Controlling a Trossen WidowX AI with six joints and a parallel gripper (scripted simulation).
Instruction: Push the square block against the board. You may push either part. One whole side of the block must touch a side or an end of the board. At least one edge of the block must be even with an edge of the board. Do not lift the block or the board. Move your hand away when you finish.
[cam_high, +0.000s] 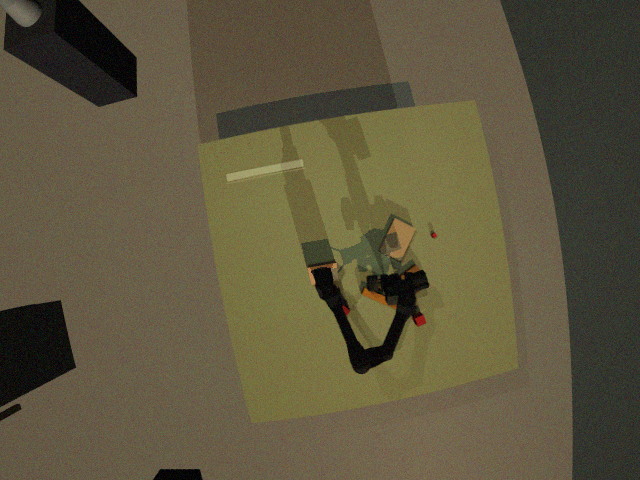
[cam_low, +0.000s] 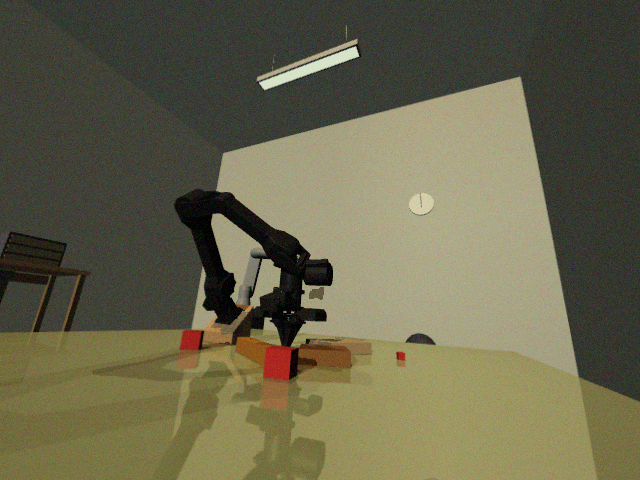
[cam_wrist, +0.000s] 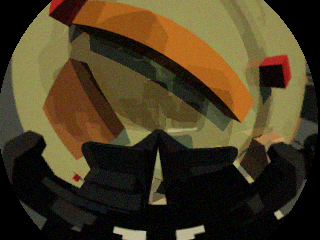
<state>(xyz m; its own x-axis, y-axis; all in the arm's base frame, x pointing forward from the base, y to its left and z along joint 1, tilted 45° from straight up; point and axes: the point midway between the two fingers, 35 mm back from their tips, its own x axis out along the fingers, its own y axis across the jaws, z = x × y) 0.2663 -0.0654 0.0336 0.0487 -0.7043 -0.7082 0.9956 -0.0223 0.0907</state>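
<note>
On the surface (cam_high: 465, 320) (cam_low: 465, 408) (cam_wrist: 30, 80), the block (cam_low: 325, 356) (cam_wrist: 75, 110) lay angled near one end of the board (cam_high: 379, 298) (cam_low: 253, 349) (cam_wrist: 170, 45); the claw (cam_high: 395, 286) (cam_low: 287, 343) (cam_wrist: 158, 132) was pressed together, empty. Low, centred pushing was required, with rotation corrected before edges were aligned.

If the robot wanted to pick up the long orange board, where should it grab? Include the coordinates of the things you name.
Probably the middle of the orange board (cam_wrist: 165, 47) (cam_low: 253, 350), from above, a finger against each long side: it's long, narrow and lying flat. The gripper (cam_wrist: 158, 132) (cam_low: 287, 345) is shut, so it must open first.
</note>
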